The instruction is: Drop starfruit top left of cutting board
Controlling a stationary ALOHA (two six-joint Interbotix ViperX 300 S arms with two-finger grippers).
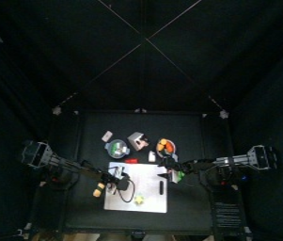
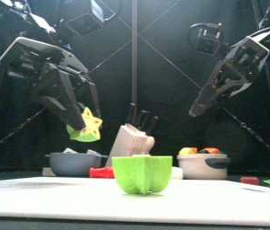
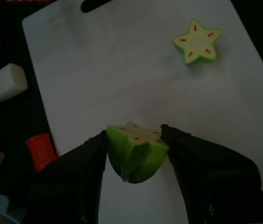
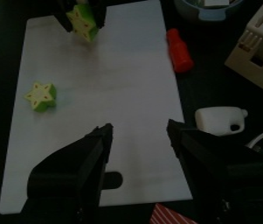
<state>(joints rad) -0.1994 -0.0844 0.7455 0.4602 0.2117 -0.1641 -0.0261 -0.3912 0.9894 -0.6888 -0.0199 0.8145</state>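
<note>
Black jaws of the left gripper point(image 3: 137, 147) clamped on a starfruit point(image 3: 137, 150), pale green, ribbed, star-shaped in section, waxy-looking. Held clear above the cutting board point(image 3: 121, 70), as the front view shows: fruit point(image 2: 89, 125) hanging under the left gripper point(image 2: 84, 121), well off the surface. Carrying step, by the look of it, with release not yet made. Next move, as a judgement: lower over the board's top-left part, then part the jaws; a low drop advisable, since a ribbed piece may well roll or tip on landing.

White, smooth, flat board with a handle slot at one end. Second starfruit piece point(image 3: 197, 42) lying on it, well apart from the held one, cut face up with reddish seed marks; seen near and large in the front view point(image 2: 142, 174).

Beside the board: small red block point(image 3: 43, 150), white object point(image 3: 6, 83), knife block point(image 2: 132, 138) of pale wood with dark handles, grey bowl point(image 2: 77, 162), second bowl point(image 2: 203, 165) with orange fruit.

Right gripper point(image 4: 140, 140) empty, jaws apart, hovering over the board's handle end.
</note>
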